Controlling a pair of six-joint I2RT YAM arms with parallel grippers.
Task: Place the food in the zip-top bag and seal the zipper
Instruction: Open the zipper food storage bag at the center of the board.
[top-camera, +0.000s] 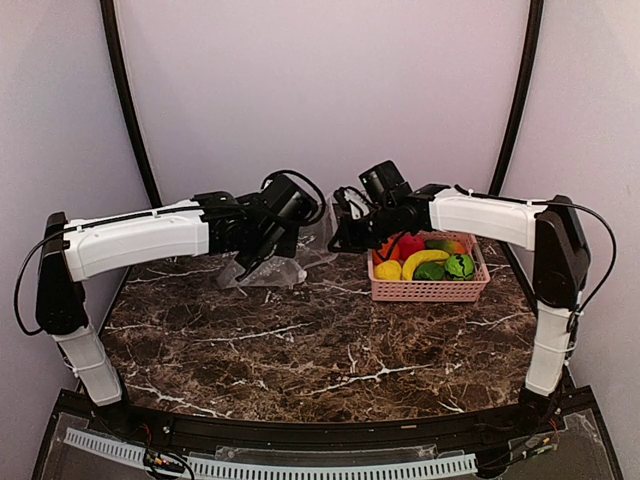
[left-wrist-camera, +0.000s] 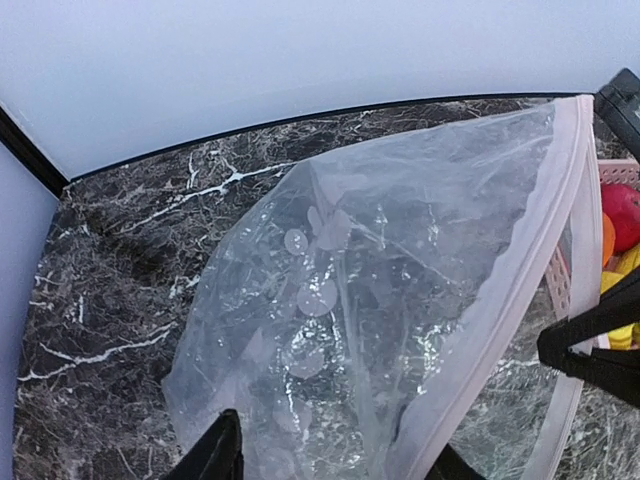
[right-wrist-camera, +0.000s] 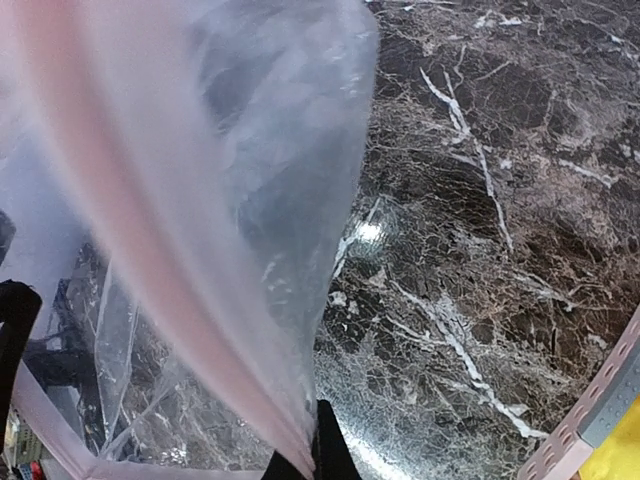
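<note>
The clear zip-top bag (top-camera: 272, 268) hangs over the table's back centre, its lower part slumped on the marble. Its zipper (left-wrist-camera: 520, 290), a whitish-pink strip, runs diagonally along the mouth edge. My right gripper (top-camera: 345, 228) is shut on the zipper (right-wrist-camera: 150, 270) and holds that edge up. My left gripper (left-wrist-camera: 333, 455) is open, one finger on each side of the bag's body (left-wrist-camera: 360, 300); the film lies loose between them. The food sits in the pink basket: a yellow banana (top-camera: 420, 262), a red fruit (top-camera: 408, 245) and green pieces (top-camera: 460, 265). Nothing shows inside the bag.
The pink slotted basket (top-camera: 425, 291) stands right of the bag, close under my right arm. Its rim shows at the right edge of the left wrist view (left-wrist-camera: 618, 168) and in the right wrist view's corner (right-wrist-camera: 585, 425). Dark marble table (top-camera: 300, 350); pale walls behind.
</note>
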